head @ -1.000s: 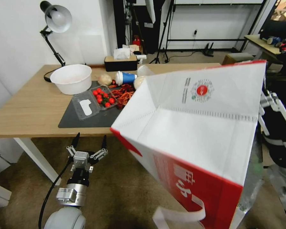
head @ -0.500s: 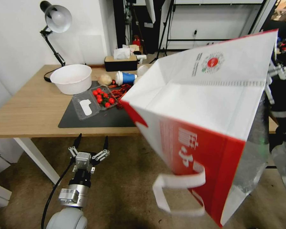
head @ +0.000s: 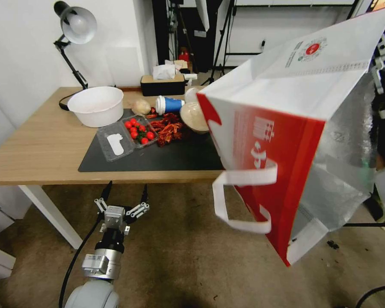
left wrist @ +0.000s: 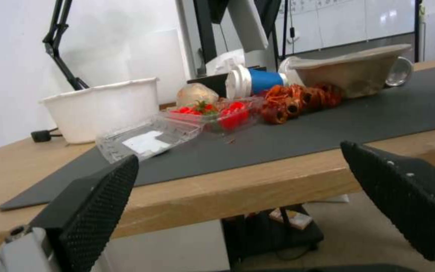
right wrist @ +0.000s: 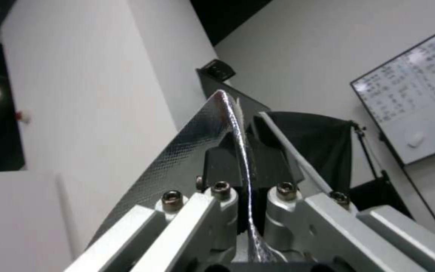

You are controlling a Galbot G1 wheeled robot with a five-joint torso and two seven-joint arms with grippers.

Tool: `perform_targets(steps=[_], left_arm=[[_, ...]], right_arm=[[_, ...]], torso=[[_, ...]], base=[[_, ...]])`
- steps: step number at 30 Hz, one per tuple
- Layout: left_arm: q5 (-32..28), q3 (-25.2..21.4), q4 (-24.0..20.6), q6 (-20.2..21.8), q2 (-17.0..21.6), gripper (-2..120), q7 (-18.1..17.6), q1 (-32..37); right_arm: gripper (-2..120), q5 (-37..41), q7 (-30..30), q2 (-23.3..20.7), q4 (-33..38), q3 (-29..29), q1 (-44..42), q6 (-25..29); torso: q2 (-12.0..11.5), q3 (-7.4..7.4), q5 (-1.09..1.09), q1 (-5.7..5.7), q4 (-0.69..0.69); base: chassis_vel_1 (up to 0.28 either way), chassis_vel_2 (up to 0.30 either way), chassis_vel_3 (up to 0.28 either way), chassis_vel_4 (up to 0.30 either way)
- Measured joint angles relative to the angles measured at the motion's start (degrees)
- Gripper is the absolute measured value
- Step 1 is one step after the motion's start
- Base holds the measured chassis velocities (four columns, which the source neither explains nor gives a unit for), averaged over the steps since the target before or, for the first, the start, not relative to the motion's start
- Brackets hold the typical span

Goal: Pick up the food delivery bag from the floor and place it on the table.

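Observation:
The food delivery bag (head: 286, 107) hangs tipped in the air at the right, off the floor (head: 179, 256), its red side panel, foil lining and white strap handles facing me. Its left side overlaps the table's (head: 38, 149) right front edge and the dark mat (head: 158, 158). My right gripper (right wrist: 245, 166) is shut on the bag's foil rim (right wrist: 187, 151); that arm stands behind the bag at the right edge of the head view. My left gripper (head: 126, 188) is open and holds nothing, low in front of the table edge (left wrist: 247, 189).
On the table stand a white bowl (head: 96, 105), a desk lamp (head: 75, 25), a clamshell of tomatoes (head: 132, 134), red food (head: 167, 126), a blue cup (head: 169, 105), a beige bowl (head: 193, 116) and a tissue box (head: 162, 83). A white table leg (head: 51, 211) is left of my left arm.
The bag has swung up and to the right, turning its red side toward me and uncovering more of the mat and the beige bowl. My left gripper has barely moved.

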Motion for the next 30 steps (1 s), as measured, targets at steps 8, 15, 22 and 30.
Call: perform_targets(steps=[8, 15, 22, 30], left_arm=[[0.46, 0.12, 0.16, -0.18, -0.34, 100, 0.03, 0.20], [0.78, 0.20, 0.27, -0.28, -0.52, 100, 0.09, 0.23], [0.91, 0.27, 0.66, -0.37, -0.51, 100, 0.13, 0.24], [0.87, 0.25, 1.16, -0.40, -0.42, 100, 0.15, 0.04]], right_arm=[[0, 0.00, 6.61, -1.01, -3.23, -2.91, 4.64, -0.39], [0, 0.00, 11.27, -1.11, -6.54, -5.21, 7.14, -0.61], [0, -0.90, 13.16, -1.11, -11.81, -7.02, 9.14, -0.54], [0, -2.16, 13.82, -1.48, -15.32, -7.34, 9.93, -0.48]], torso=[[0.00, 0.00, 0.00, 0.00, 0.00], [0.00, 0.00, 0.00, 0.00, 0.00], [0.00, 0.00, 0.01, 0.00, 0.00], [-0.01, 0.00, 0.00, 0.00, 0.00]], base=[[0.000, 0.000, 0.000, 0.000], [0.000, 0.000, 0.000, 0.000], [0.000, 0.000, 0.000, 0.000], [0.000, 0.000, 0.000, 0.000]])
